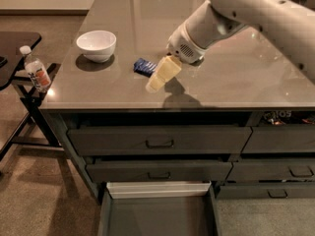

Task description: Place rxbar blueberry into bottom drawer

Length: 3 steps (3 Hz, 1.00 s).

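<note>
The rxbar blueberry lies flat on the grey countertop, a little to the right of the white bowl and slightly nearer the front edge. The gripper hangs just beyond the bar on the side away from the bowl, tilted down and covering the bar's far end; I cannot tell whether it is open or closed. From where I stand the bar looks light, thin and a bit bendy, and its shiny wrapper is likely to slip on that glossy top. I'd pinch it across the narrow width near the middle. The bottom drawer stands pulled out, well below the bowl and to its right
</note>
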Each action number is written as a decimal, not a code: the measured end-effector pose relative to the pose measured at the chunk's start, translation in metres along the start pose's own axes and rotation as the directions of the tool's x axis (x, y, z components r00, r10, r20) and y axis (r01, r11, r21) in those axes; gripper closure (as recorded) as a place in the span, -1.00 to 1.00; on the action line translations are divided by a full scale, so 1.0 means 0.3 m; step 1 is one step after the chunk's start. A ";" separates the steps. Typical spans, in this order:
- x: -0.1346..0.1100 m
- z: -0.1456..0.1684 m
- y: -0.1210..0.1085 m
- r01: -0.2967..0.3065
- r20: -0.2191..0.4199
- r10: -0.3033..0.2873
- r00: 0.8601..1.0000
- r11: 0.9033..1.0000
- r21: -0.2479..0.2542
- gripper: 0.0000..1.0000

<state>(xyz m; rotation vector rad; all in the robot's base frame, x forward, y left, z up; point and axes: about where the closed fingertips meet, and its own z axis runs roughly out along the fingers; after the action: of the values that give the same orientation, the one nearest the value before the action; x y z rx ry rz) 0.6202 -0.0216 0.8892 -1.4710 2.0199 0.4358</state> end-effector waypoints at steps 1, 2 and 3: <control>-0.019 0.065 -0.058 -0.032 0.016 0.032 0.999 0.999 -0.003 -1.00; -0.032 0.116 -0.093 -0.062 0.033 0.063 0.997 0.998 -0.016 -1.00; -0.029 0.168 -0.113 -0.095 0.038 0.096 0.995 0.995 -0.030 -1.00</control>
<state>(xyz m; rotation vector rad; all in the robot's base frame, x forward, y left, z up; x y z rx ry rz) 0.6676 0.0028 0.8586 -1.3756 2.0671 0.5312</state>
